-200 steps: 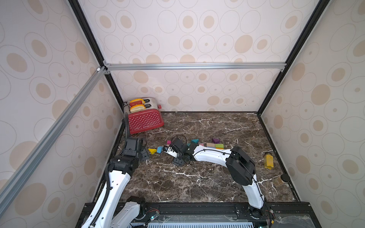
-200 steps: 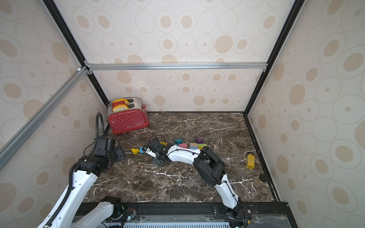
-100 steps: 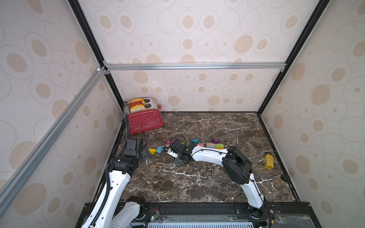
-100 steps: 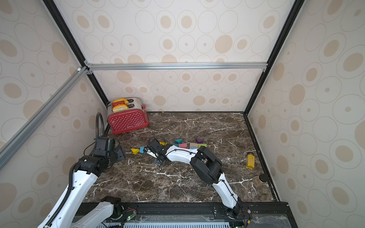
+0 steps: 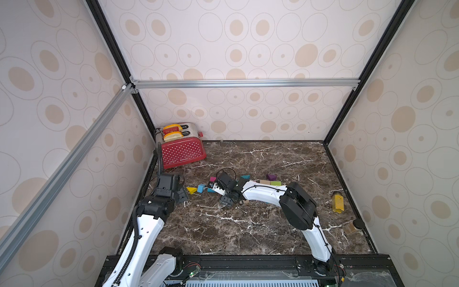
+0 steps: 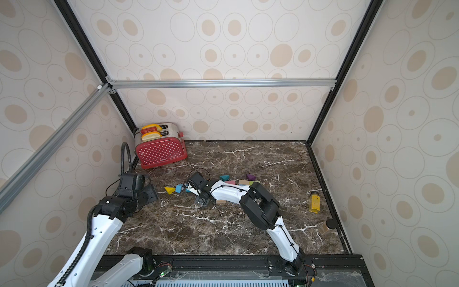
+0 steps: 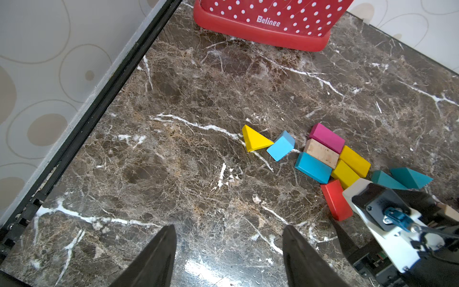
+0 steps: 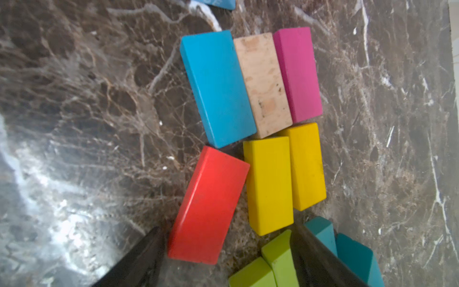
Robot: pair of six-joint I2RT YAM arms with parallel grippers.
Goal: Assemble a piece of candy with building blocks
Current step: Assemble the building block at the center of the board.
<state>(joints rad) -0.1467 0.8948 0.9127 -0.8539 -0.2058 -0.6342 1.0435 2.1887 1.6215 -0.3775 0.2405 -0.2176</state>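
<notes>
The building blocks lie in a cluster on the marble. In the right wrist view a blue brick (image 8: pixel 216 87), a bare wood brick (image 8: pixel 262 84) and a pink brick (image 8: pixel 296 74) sit side by side, with two yellow bricks (image 8: pixel 269 184) in front of them. A red brick (image 8: pixel 208 206) lies askew beside the yellows. My right gripper (image 8: pixel 228 251) is open low over the cluster, with the red brick's near end and two green wedges (image 8: pixel 275 256) between its fingers. My left gripper (image 7: pixel 229 238) hangs open over bare marble, short of a yellow wedge (image 7: pixel 255 141) and a light blue block (image 7: pixel 280 146).
A red polka-dot toaster (image 5: pixel 182 151) stands in the back left corner. More blocks, a purple one (image 5: pixel 271 177) among them, lie behind the right forearm. A mustard-yellow bottle (image 5: pixel 337 203) and a dark-lidded jar (image 5: pixel 354 227) sit by the right wall.
The right arm's elbow has shifted slightly left while its gripper stays at the cluster. The left arm has not visibly moved.
</notes>
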